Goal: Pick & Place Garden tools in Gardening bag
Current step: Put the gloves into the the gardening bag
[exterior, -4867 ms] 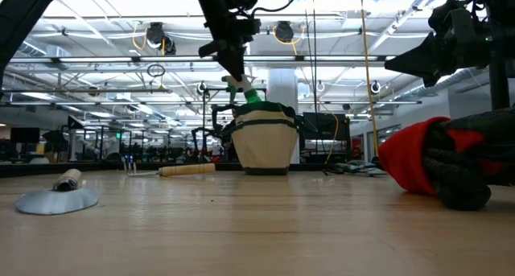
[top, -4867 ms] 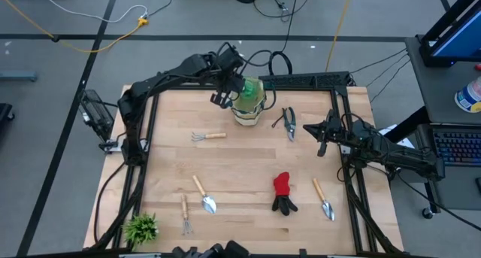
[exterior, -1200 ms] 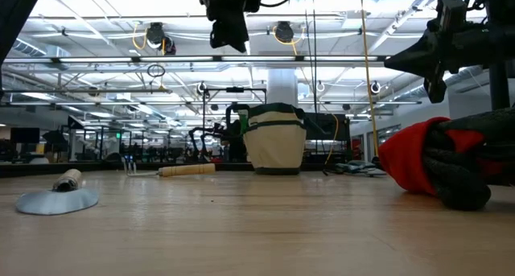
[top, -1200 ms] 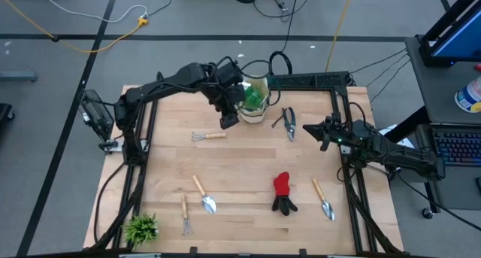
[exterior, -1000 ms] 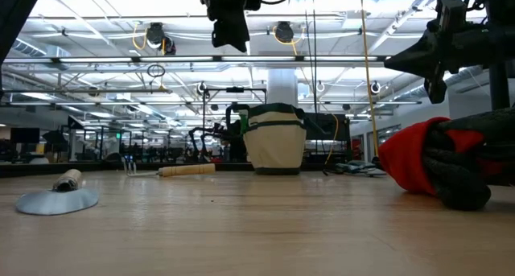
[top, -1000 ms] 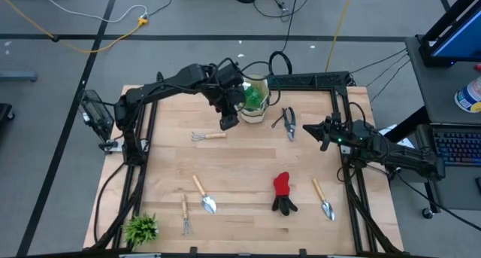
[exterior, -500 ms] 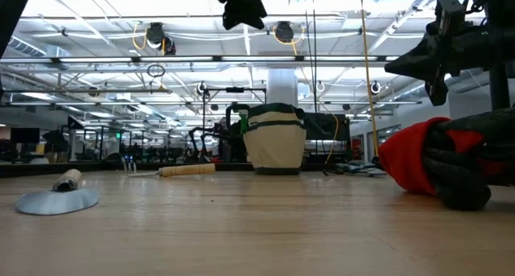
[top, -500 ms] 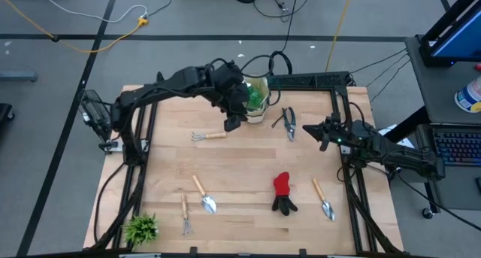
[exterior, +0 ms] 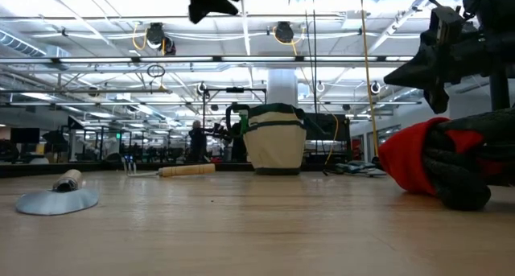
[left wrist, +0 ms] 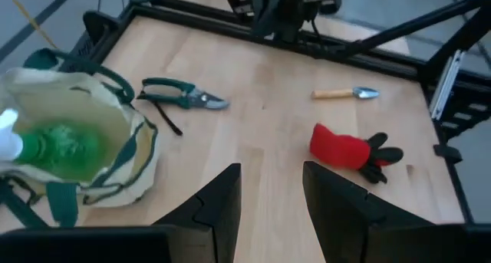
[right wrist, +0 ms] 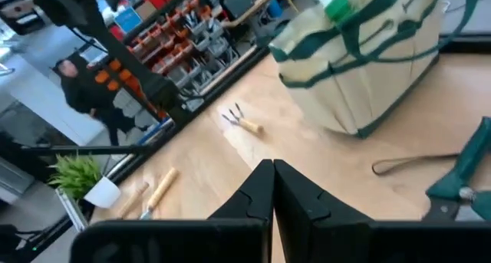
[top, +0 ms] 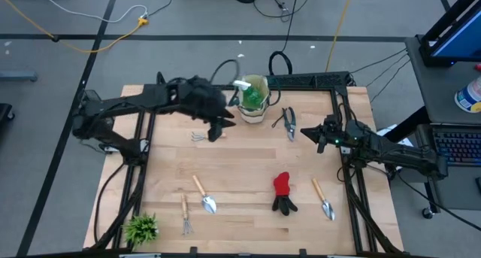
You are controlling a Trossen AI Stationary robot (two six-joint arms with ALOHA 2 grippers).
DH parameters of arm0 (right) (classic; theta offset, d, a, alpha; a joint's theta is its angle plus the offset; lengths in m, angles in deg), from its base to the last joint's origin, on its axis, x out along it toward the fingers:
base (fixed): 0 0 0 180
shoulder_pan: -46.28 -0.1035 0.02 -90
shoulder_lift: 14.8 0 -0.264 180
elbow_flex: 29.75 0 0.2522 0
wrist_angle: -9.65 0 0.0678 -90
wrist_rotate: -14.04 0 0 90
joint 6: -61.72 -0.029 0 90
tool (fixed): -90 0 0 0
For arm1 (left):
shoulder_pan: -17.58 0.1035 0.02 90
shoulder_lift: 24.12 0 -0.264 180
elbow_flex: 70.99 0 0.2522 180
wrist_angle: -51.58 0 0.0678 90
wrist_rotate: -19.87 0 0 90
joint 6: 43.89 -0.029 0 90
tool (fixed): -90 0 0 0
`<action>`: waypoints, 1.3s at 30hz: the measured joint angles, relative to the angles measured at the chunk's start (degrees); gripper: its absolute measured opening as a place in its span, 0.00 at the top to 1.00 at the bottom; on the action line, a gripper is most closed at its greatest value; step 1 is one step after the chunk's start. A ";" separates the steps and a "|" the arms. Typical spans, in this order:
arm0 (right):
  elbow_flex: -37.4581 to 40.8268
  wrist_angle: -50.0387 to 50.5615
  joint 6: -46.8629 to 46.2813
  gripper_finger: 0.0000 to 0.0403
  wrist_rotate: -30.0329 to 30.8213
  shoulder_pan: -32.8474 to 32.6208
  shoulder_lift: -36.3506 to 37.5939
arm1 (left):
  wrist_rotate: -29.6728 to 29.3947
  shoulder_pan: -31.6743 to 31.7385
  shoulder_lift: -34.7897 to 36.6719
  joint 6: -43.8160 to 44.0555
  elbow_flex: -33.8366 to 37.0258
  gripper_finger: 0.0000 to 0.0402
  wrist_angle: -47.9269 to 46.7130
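The beige gardening bag stands upright at the table's far middle, with the green spray bottle inside it and the bottle's white trigger sticking out of the top. My left gripper is open and empty, high above the small wooden-handled rake left of the bag. My right gripper is shut and empty, hovering just right of the green-handled pruning shears. The red-and-black glove, two trowels and a second rake lie flat on the near half.
A small spiky green plant stands at the near left corner. Black frame rails run along the left, right and far edges of the table. Bare wood lies in the table's middle, between the bag and the near tools. A person shows in the room behind, in the right wrist view.
My left gripper has drawn away from the bag toward the table's near side, and now hangs over the small rake, still open and empty. The bottle now sits lower in the bag, and the bag has shifted slightly right.
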 joint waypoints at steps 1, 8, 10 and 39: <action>0.01 -0.79 -0.15 1.00 0.07 0.00 -0.30 | -0.75 -0.26 1.82 0.59 2.43 0.64 1.09; -0.02 -12.30 -0.96 1.00 0.40 0.00 -2.43 | -3.49 -2.02 14.92 2.91 16.65 0.64 8.76; -0.02 -15.61 -0.54 1.00 0.35 0.00 -3.28 | -3.52 -2.44 18.33 2.94 20.41 0.64 9.89; -25.68 -17.29 21.74 1.00 1.86 -16.78 -29.45 | -1.83 -2.68 51.31 7.76 53.82 0.64 25.23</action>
